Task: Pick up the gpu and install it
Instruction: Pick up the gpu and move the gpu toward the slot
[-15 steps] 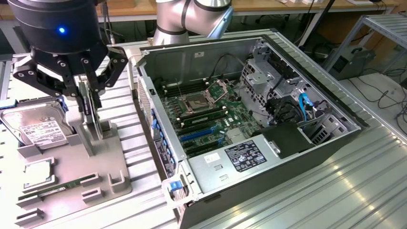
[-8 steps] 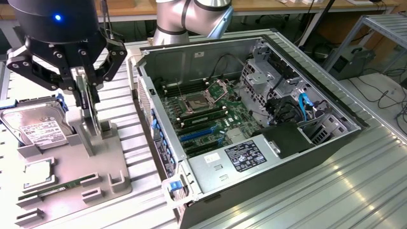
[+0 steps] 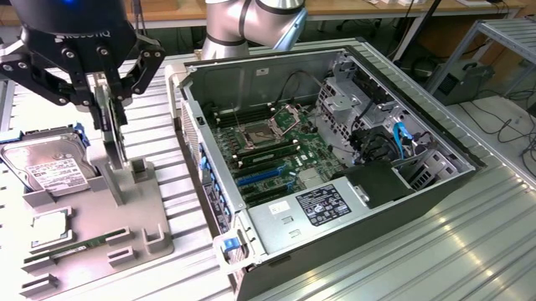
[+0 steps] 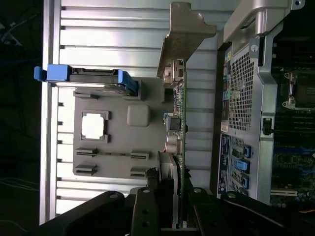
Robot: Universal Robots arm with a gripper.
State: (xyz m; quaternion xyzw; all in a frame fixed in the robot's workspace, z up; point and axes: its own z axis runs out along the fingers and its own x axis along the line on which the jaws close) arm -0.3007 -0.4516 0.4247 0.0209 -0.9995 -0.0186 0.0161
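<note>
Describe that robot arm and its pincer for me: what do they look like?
The arm is a thick tube of rounded silver-grey segments. Its pincer is black, with a rounded body carrying white lettering and two jointed fingers built from bolted links.

Ribbed metal table [image 3: 469, 251] (wooden bench [image 3: 352, 7] behind)

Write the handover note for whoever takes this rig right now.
Gripper: fingers shut on the gpu, which stands on edge over the grey fixture plate, beside the open computer case.
Done: gpu gripped; I cannot tell whether it is clear of its stand.
Left: gpu not in the case; blue motherboard slots bare.
Hard drive sits on the plate.
</note>
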